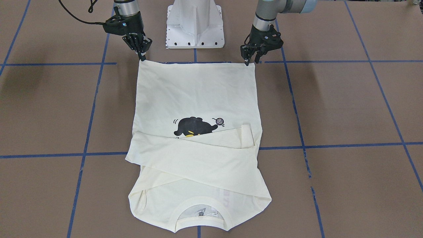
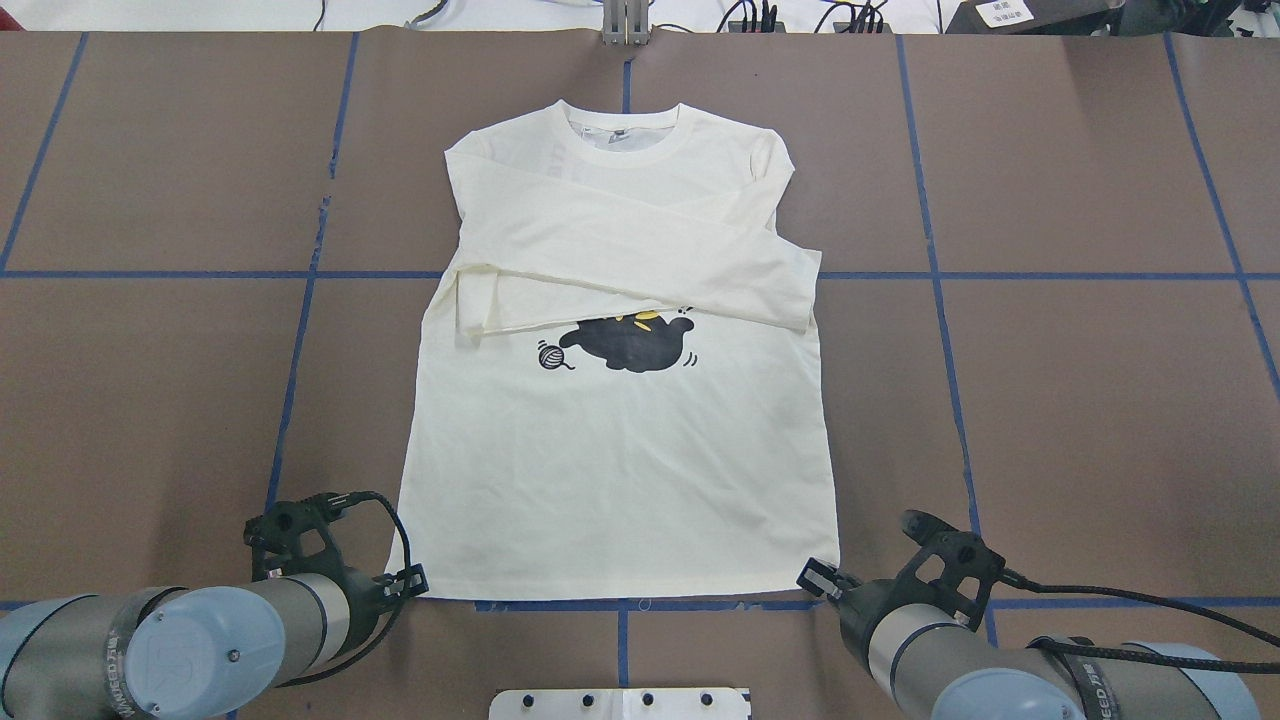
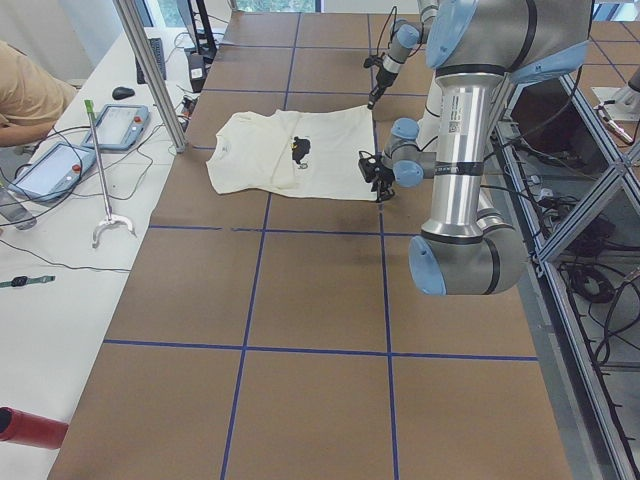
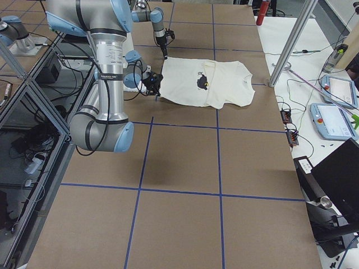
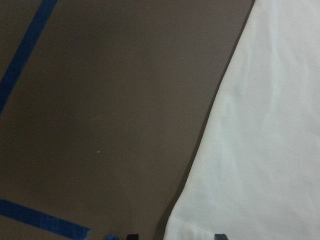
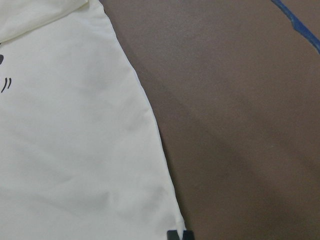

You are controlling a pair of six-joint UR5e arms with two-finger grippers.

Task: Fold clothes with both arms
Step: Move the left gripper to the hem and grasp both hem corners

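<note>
Cream T-shirt (image 1: 195, 89) — hem corners at left hand (image 1: 251, 61), right hand (image 1: 143, 58).

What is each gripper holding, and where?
Left gripper is open astride one hem corner of the T-shirt, holding nothing. Right gripper is at the other corner; hold unclear.

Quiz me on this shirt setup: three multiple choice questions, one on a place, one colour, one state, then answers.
1. Where are the left pincer and right pincer?
A at the collar; B at the T-shirt hem corners; C on the cuffs.
2. What colour is the cat print?
A black; B green; C blue.
3. How do the sleeves lie?
A spread sideways; B rolled up; C folded across the body.
Answers: 1 B, each tip meets a hem corner. 2 A, the cat is black. 3 C, both cross over the chest.
</note>
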